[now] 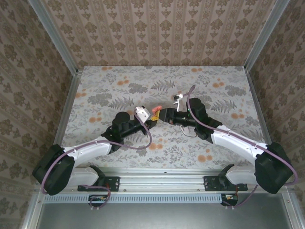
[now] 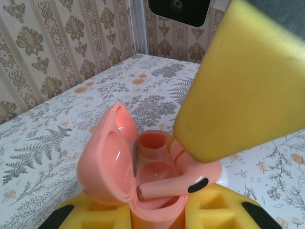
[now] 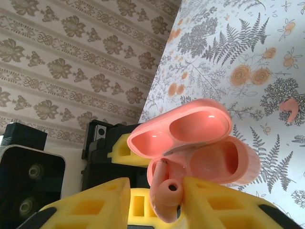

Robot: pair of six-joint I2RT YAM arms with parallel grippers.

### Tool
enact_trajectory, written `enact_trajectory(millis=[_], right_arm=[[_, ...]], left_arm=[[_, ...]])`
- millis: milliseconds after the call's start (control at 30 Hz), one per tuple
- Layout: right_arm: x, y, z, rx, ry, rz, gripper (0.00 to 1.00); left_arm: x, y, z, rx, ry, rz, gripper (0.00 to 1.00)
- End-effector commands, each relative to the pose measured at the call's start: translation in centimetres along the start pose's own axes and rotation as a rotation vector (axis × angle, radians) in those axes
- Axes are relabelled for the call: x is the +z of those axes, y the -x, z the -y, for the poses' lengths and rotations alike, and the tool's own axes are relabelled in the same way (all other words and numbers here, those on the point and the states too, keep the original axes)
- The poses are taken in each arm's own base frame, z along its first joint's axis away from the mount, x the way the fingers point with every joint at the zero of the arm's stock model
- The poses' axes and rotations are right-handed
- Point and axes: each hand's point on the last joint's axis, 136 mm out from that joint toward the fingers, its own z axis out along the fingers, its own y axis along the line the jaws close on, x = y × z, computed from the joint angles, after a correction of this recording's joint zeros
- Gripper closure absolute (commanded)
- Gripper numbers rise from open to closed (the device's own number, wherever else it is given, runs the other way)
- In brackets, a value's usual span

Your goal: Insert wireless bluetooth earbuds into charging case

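the left claw [image 2: 157, 215] is clamping the base of the open coral-pink charging case [image 2: 107, 157]. the right claw [image 3: 159, 193] is closing around a coral-pink earbud [image 3: 167, 199] at the case's mouth, with the stem lying across it, not yet seated. a second pink earbud [image 3: 289, 109] is lying on the table [image 1: 224, 90], well apart from the case. both insertions are looking undone.

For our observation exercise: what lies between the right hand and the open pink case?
A coral-pink earbud, between the right hand's open fingers, against the case; right wrist view.
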Motion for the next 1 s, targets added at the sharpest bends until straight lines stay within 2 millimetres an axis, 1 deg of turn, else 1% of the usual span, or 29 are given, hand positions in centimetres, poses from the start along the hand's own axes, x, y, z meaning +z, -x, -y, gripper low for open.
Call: enact_trajectory(millis=[0, 167, 367, 700, 967], right_arm=[[0.4, -0.7, 0.3, -0.002, -0.028, -0.037, 0.69], [0.4, -0.8, 0.5, -0.001, -0.037, -0.042, 0.74], [0.0, -0.5, 0.2, 0.008, -0.046, -0.032, 0.79], [-1.2, 0.1, -0.2, 0.078, -0.039, -0.013, 0.81], [-2.1, -0.1, -1.1, 0.154, -0.003, -0.038, 0.81]], left_arm=[[-0.1, 2.0, 0.2, 0.033, -0.006, 0.057, 0.85], [-0.2, 1.8, 0.2, 0.030, -0.003, 0.052, 0.85], [-0.2, 1.3, 0.1, 0.031, 0.003, 0.037, 0.85], [-0.4, -0.4, 0.1, 0.087, 0.013, -0.015, 0.85], [-0.5, -1.9, 0.4, 0.201, 0.006, -0.053, 0.86]])
